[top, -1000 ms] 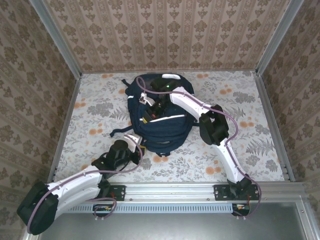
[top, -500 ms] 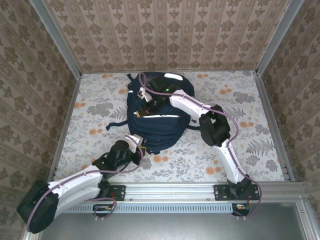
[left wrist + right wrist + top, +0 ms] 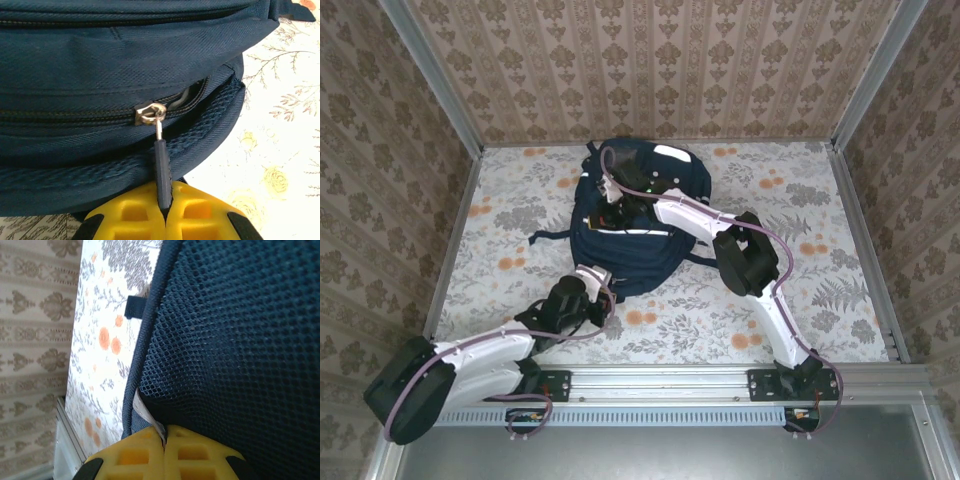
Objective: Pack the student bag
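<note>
You are at the closing step: the large navy-blue fabric backpack (image 3: 632, 235) lies flat on the flower-printed table (image 3: 800, 300), toward the far middle, and its main zip is only partly drawn. Your left gripper (image 3: 164, 200) has its yellow fingers clenched on the dark blue zipper pull (image 3: 161, 167), which hangs from the silver metal slider (image 3: 148, 112). To the left of the slider the teeth look meshed; to its right the track gapes, with something pale showing in the gap. Your right gripper (image 3: 164, 432) is pinched tight on the edge of the backpack's dark mesh panel, a sliver of white caught at its fingertips, so it seems to serve as the anchor on the far side of the backpack. The next move probably calls for drawing the pull to the right along the curved track, in line with the teeth and not outward, while the right arm holds the fabric taut. Watch the corner, where the slider may bind or the pull may slip from the pads.
</note>
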`<state>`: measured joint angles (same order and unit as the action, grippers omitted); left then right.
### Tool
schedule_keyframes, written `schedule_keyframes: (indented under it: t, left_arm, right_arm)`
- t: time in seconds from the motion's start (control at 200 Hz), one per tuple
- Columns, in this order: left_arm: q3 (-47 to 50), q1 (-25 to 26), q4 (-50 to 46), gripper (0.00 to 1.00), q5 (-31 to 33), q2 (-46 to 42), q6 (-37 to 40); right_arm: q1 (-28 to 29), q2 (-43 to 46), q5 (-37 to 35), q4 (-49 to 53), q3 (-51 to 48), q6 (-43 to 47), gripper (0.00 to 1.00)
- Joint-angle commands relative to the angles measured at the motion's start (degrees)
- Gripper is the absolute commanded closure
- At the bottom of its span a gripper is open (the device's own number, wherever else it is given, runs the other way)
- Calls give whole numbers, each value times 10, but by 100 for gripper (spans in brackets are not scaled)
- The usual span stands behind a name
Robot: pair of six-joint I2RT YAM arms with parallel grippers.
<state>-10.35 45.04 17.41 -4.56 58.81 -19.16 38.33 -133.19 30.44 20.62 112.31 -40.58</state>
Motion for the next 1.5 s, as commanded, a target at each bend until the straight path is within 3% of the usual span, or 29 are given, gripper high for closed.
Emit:
schedule_keyframes:
  t: [0.0, 0.115, 0.215, 0.415, 0.53, 0.67, 0.9, 1.095, 1.365, 1.495]
  left_arm:
    - [-24, 9, 43, 100, -30, 23, 0]
    - [-38, 8, 51, 100, -31, 48, 2]
    - [-43, 7, 51, 100, -31, 61, 1]
    - [-32, -2, 53, 100, -23, 61, -1]
    - [-29, -8, 57, 100, -31, 56, 0]
    - [-30, -9, 57, 100, -36, 54, 4]
    - [-27, -10, 58, 100, -38, 53, 4]
    - [-27, -11, 64, 100, -40, 60, 6]
    - [-26, -12, 69, 100, -43, 61, 5]
    - [-26, -12, 67, 100, -44, 57, 6]
  right_arm:
    - [-10, 26, -96, -117, -28, -120, 100]
    - [-10, 24, -98, -154, -37, -145, 100]
    - [-12, 20, -65, -135, -18, -102, 100]
    - [-24, 32, 21, -59, -9, 19, 63]
    - [-33, 24, 65, 26, 15, 104, 51]
    - [-47, 18, 79, 134, 33, 195, 45]
    - [-90, 63, 103, 156, -57, 261, 44]
    - [-115, 147, 142, 39, -198, 247, 44]
    - [-122, 158, 69, 130, -205, 343, 50]
    - [-122, 163, 112, 123, -229, 376, 60]
